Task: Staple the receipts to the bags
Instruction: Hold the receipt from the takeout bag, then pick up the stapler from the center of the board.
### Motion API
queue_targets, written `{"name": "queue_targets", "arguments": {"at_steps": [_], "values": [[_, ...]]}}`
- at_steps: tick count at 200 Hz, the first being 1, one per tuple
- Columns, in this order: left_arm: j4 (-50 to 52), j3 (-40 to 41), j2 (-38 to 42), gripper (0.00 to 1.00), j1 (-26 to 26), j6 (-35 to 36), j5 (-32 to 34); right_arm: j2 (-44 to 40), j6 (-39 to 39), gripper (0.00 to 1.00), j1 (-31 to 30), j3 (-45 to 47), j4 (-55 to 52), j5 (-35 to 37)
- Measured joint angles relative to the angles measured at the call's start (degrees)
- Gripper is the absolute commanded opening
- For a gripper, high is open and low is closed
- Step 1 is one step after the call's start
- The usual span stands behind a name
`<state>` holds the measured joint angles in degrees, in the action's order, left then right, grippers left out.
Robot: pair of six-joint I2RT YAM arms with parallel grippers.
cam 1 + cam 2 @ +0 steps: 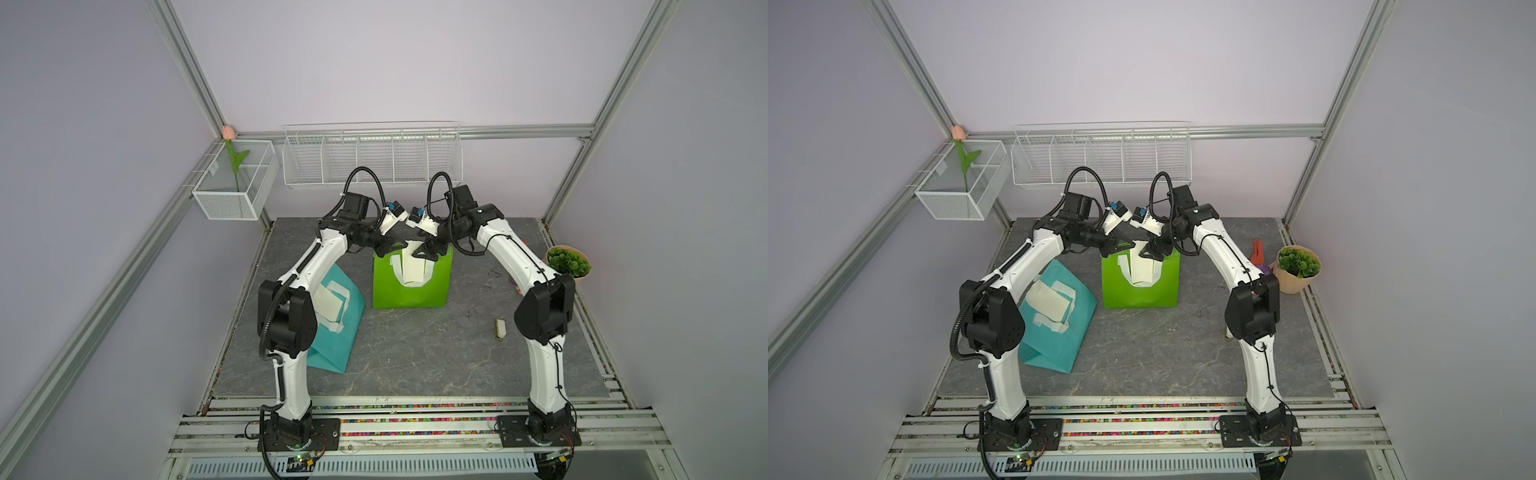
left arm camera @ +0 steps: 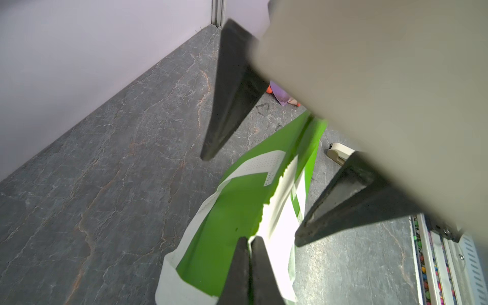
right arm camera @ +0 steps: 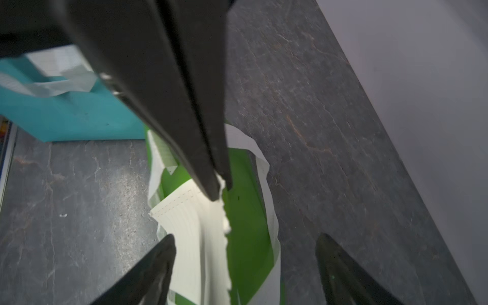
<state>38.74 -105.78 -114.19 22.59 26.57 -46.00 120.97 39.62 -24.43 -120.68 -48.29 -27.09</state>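
Observation:
The bright green bag stands upright mid-table. A cream receipt hangs over its front face from the top edge. My left gripper is shut, pinching that receipt's top against the bag's upper edge. My right gripper stands open just above the same edge, straddling receipt and bag without holding them. The teal bag lies tilted at the left, with a second receipt on its face. The white stapler lies on the table by the right arm.
A beige plant pot stands at the right edge, with orange and purple clips beside it. A white wire rack hangs on the back wall. A mesh box holding a tulip is at the back left.

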Motion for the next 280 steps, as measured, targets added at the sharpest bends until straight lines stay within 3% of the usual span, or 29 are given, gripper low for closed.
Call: {"name": "queue_targets", "arguments": {"at_steps": [18, 51, 79, 101, 107, 117, 130, 153, 171, 190, 219, 242, 280], "values": [[-1.2, 1.9, 1.0, 0.0, 0.3, -1.1, 0.4, -5.9, -5.8, 0.89, 0.0, 7.5, 3.3, 6.9], [-4.5, 6.6, 4.5, 0.0, 0.8, -4.9, 3.0, -24.3, -17.9, 0.89, 0.1, 25.3, 9.6, 20.7], [-7.6, 10.0, 7.2, 0.0, 1.8, -9.9, 6.3, -36.5, -30.5, 0.89, 0.5, 32.3, 8.0, 31.9], [-10.8, 13.0, 8.9, 0.0, 2.5, -14.4, 8.5, -42.9, -40.1, 1.0, 1.5, 41.0, 5.4, 37.5], [-11.6, 13.7, 9.2, 0.0, 2.7, -15.5, 9.2, -44.1, -42.3, 0.94, 1.7, 44.1, 4.9, 38.5], [-12.8, 14.6, 9.7, 0.0, 3.1, -17.1, 10.4, -45.8, -45.8, 0.93, 2.2, 49.3, 3.7, 39.7], [-14.1, 15.7, 10.3, 0.0, 3.9, -18.7, 12.0, -47.3, -50.0, 0.94, 3.0, 55.9, 2.8, 40.6], [-16.3, 18.0, 11.8, 0.0, 5.4, -21.0, 14.4, -48.3, -55.3, 0.8, 4.9, 63.8, 2.0, 40.9], [-17.6, 20.2, 13.5, 0.0, 6.4, -21.8, 16.0, -48.3, -57.9, 0.76, 6.2, 67.3, 2.3, 41.2], [-17.9, 21.0, 14.4, 0.0, 7.2, -22.1, 17.2, -48.1, -59.5, 0.73, 6.9, 69.2, 2.8, 41.2], [-18.0, 22.1, 15.2, 0.0, 7.5, -22.2, 19.1, -44.6, -61.5, 0.57, 8.4, 72.1, 5.4, 40.7], [-17.9, 22.8, 16.0, 0.0, 7.5, -22.2, 19.9, -40.2, -62.0, 0.53, 9.0, 72.7, 7.3, 40.3], [-17.7, 23.6, 17.1, 0.0, 7.5, -22.2, 20.7, -36.8, -62.5, 0.36, 9.5, 72.7, 10.3, 39.0]]}}
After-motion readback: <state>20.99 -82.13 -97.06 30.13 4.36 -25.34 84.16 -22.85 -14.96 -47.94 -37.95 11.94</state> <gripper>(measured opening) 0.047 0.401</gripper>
